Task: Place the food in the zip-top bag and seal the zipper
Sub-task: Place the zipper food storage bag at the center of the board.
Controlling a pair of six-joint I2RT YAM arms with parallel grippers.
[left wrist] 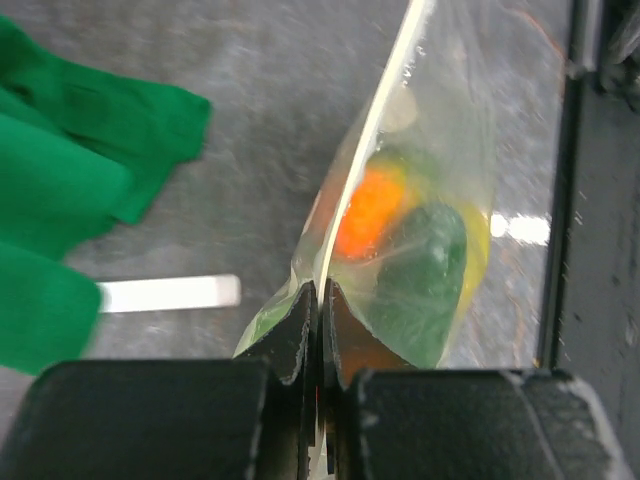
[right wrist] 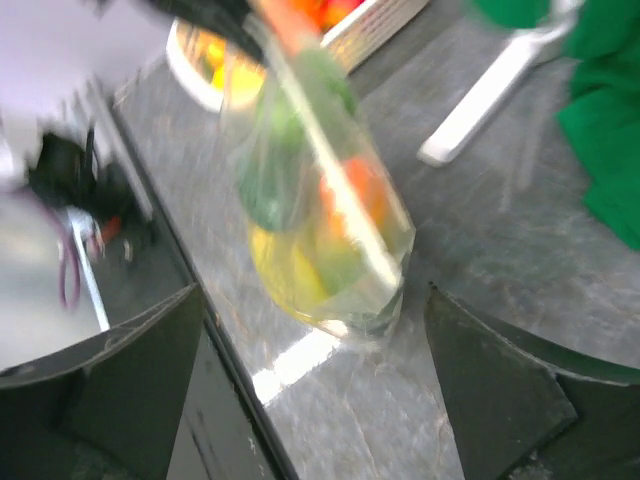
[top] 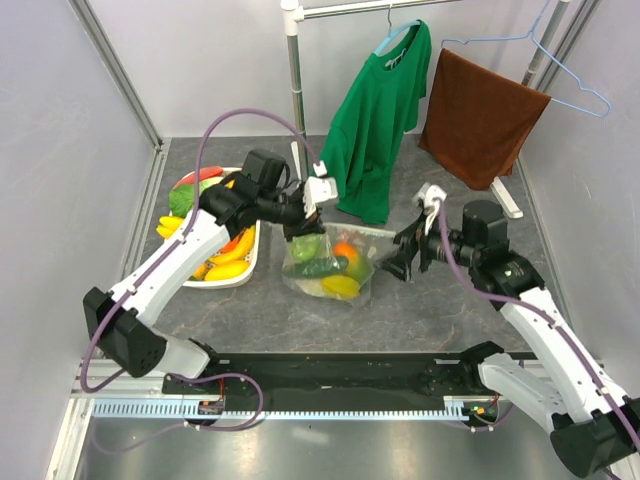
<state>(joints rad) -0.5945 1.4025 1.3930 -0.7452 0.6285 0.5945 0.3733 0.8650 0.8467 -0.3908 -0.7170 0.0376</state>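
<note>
The clear zip-top bag (top: 330, 262) hangs above the grey table with green, orange and yellow food (top: 335, 268) inside. My left gripper (top: 300, 228) is shut on the bag's top edge at its left end. In the left wrist view the jaws (left wrist: 322, 300) pinch the whitish zipper (left wrist: 372, 150), which runs away from them, with the orange food (left wrist: 368, 212) behind it. My right gripper (top: 395, 258) is open just right of the bag and holds nothing. From the right wrist the bag (right wrist: 310, 200) lies ahead of the wide-apart fingers (right wrist: 470, 380).
A white tray (top: 232, 282) with more toy food (top: 200, 195) sits at the left under my left arm. A green shirt (top: 375, 120) and a brown towel (top: 480, 115) hang on a rack behind the bag. The rack's white foot (left wrist: 170, 292) lies on the table.
</note>
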